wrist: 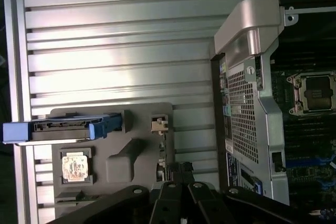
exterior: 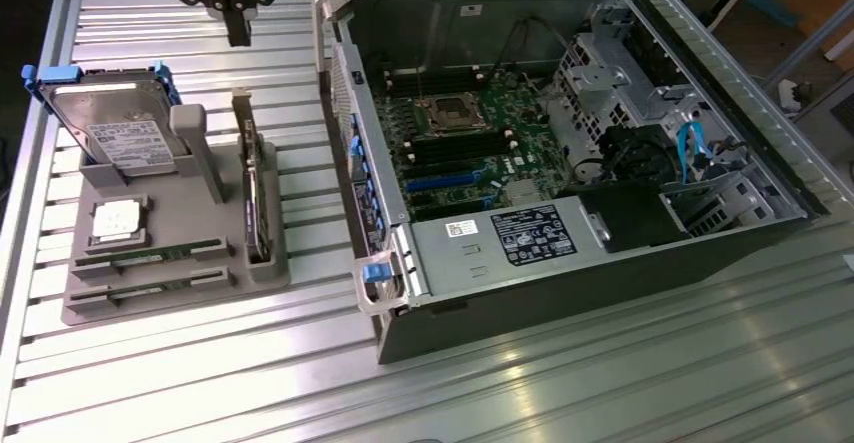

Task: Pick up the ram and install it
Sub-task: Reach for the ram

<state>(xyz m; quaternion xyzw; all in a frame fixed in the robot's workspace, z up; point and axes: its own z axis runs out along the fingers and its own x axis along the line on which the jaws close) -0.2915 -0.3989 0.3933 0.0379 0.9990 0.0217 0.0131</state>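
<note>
Ribbed aluminium desk (exterior: 534, 383), brightly lit, with a grey holder tray (exterior: 174, 303) at the exterior view's left and an open computer case (exterior: 561, 293) at its right. Claw (exterior: 239, 31) hangs above the far left of the desk, just past the far end of the tray; jaws closed on nothing. In the wrist view its tip sits over the line of the upright expansion card (wrist: 161, 148). Outward from there: the card (exterior: 248, 178) stands on edge along the tray's right side, and the hard drive (exterior: 114, 128) with blue clips stands on the far left. A loose processor chip (exterior: 118, 218) lies flat in the middle. The ram (exterior: 144, 257) lies low in a slot at the tray's near end, untouched, with its twin (exterior: 150, 284) just beside it on the near side. Risks, as judged:

1. Card and drive both stand taller than the ram and lie between it and the claw, so a low path could clip either.
2. The two sticks sit close together. A slightly off grasp could catch the twin or jam against the slot wall.
3. Little of the thin edge shows above the tray, so a shallow pinch may slip or tilt the stick.
4. Inside the case the memory slots (exterior: 461, 146) lie on the motherboard (exterior: 487, 188) beside the processor socket (exterior: 450, 113). A tilted or reversed stick would bind rather than seat, and the case walls leave little room for the claw.
</note>
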